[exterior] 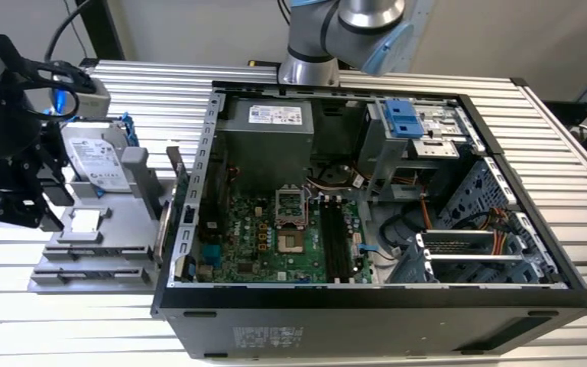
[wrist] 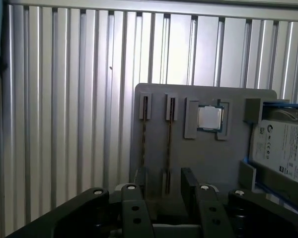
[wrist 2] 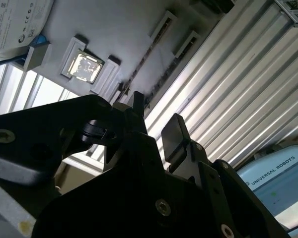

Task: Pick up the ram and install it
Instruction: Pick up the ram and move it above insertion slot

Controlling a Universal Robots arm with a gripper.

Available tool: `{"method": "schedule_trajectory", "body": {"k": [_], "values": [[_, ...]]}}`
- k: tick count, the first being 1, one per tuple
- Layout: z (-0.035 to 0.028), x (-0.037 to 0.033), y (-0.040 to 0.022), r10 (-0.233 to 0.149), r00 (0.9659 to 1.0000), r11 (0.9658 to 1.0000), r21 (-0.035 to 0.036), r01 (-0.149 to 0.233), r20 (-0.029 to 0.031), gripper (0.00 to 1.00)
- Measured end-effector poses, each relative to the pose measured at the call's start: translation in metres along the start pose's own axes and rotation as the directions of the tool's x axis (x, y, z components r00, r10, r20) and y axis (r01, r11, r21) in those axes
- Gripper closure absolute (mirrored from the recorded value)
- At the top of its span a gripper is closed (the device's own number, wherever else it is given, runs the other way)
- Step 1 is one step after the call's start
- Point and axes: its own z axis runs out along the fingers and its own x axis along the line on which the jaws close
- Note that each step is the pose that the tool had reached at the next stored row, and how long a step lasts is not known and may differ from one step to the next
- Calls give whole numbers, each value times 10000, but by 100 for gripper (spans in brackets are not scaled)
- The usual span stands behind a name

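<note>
Two ram sticks stand on edge in slots of a grey fixture (wrist: 208, 163). In the first wrist view one ram stick (wrist: 169, 134) runs straight toward the gap between my fingers, and the other ram stick (wrist: 144, 131) lies beside it. My gripper (wrist: 165, 182) is open, its fingers hovering on either side of the nearer stick's end, holding nothing. The second wrist view shows the gripper (wrist 2: 156, 121) with its dark fingertips (wrist 2: 174, 131) apart, and a ram stick (wrist 2: 141, 62) beyond them. In the exterior view the gripper (exterior: 34, 214) hangs over the fixture, at that view's left.
The fixture also carries a processor chip (wrist: 209, 119) and a silver hard drive in a blue frame (wrist: 283, 148). An open computer case (exterior: 375, 298) sits at the exterior view's centre, its long black motherboard slots (exterior: 335, 241) exposed. Ribbed metal tabletop (wrist: 64, 99) lies around.
</note>
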Motion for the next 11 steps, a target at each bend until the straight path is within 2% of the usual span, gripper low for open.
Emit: {"method": "schedule_trajectory", "body": {"k": [8,9,10,11], "values": [[84,1,-1,3,10000,10000,0,-3,-3,0],[152,1,-1,6,10000,10000,-1,-6,-7,0],[191,2,-1,10,10000,10000,-3,-10,-10,0],[192,2,-1,10,10000,10000,-2,-10,-9,0]]}}
